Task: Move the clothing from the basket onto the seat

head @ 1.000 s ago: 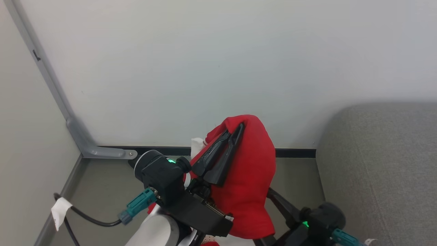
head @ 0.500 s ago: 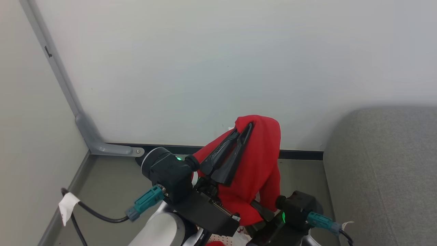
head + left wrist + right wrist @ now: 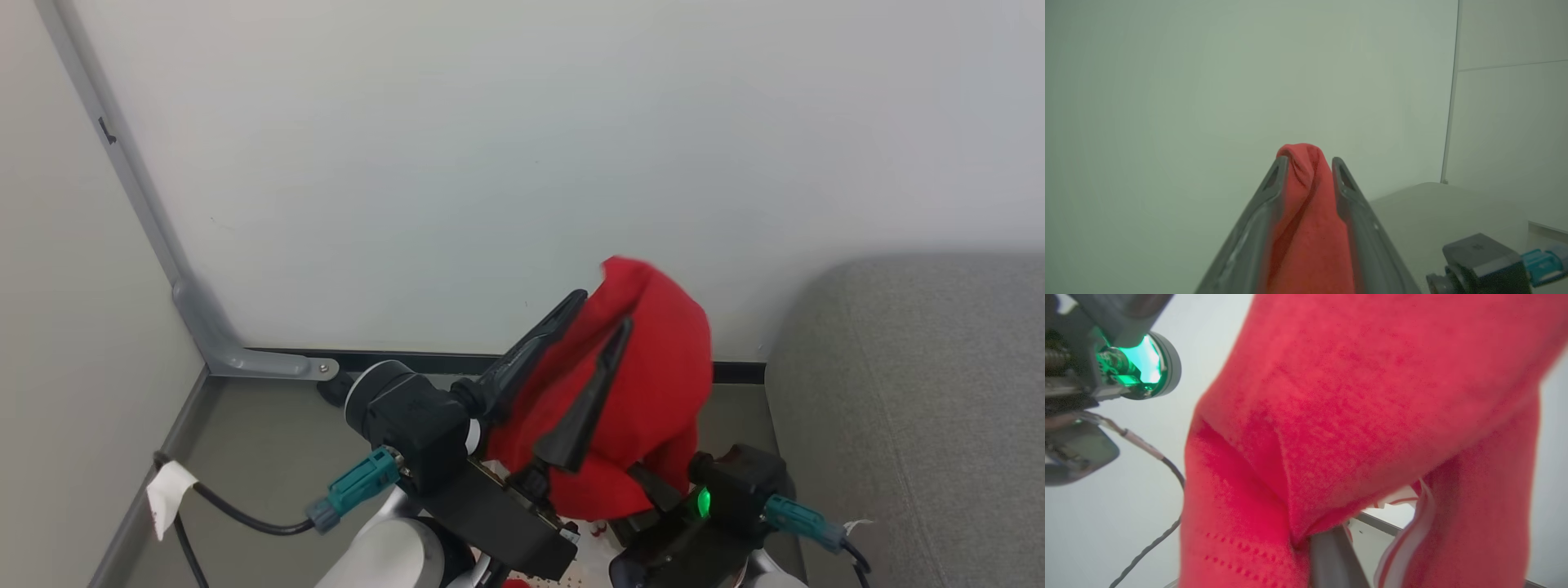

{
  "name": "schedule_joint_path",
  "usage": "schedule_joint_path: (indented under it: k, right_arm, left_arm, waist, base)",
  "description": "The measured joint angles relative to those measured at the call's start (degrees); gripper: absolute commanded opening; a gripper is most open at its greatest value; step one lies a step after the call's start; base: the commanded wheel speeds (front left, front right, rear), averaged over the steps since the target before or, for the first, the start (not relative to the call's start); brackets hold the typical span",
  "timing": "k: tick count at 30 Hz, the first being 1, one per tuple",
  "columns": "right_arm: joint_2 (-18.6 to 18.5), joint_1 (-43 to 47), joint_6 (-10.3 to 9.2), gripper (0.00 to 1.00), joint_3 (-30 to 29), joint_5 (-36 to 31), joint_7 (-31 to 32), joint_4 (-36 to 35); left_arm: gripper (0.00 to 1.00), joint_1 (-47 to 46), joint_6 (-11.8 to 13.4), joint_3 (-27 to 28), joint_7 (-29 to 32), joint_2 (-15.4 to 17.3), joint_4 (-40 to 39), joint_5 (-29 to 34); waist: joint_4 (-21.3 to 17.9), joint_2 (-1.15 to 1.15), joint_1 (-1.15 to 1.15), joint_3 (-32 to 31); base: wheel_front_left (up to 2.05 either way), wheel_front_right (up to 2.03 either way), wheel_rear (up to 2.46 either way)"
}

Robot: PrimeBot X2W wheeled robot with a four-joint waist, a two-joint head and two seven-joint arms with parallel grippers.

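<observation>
Carefully swing the red garment [image 3: 661, 384], loose between the parted fingers [image 3: 584, 400] of the left gripper [image 3: 604, 309] (it could slip), over the grey seat [image 3: 914, 392].

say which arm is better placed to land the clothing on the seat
Right, probably: the clothing is held in the closed right gripper, raised, with the seat to its right. The right gripper has it by the lower part.

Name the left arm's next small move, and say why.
Probably open further and draw the left pincer clear: it is letting go of the clothing, which the right gripper holds, above the floor, not the seat.
</observation>
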Motion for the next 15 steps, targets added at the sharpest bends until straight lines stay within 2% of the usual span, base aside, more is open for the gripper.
schedule_joint_path:
  k: [7,10,15]
  right_arm:
    - [-1.9,-0.6,-0.01,0.00,-2.3,-0.1,-1.3,0.1]
    - [-2.6,-1.0,-0.11,0.00,-3.3,-0.1,-1.9,0.3]
    - [-4.4,-1.0,-1.51,0.00,-5.7,-0.1,-2.6,0.2]
  left_arm:
    - [1.00,0.8,0.1,-1.2,1.0,0.5,-1.2,0.5]
    - [1.00,2.4,0.6,-1.4,1.5,2.1,-2.0,1.5]
    - [1.00,6.2,1.5,-3.2,2.5,4.4,-3.9,3.5]
  waist:
    - [-0.7,0.00,0.00,-0.1]
    - [-1.1,0.00,0.00,-0.2]
    - [-2.3,0.00,0.00,-0.1]
  base:
    - [0.00,0.00,0.00]
    - [0.00,0.00,0.00]
    - [0.00,0.00,0.00]
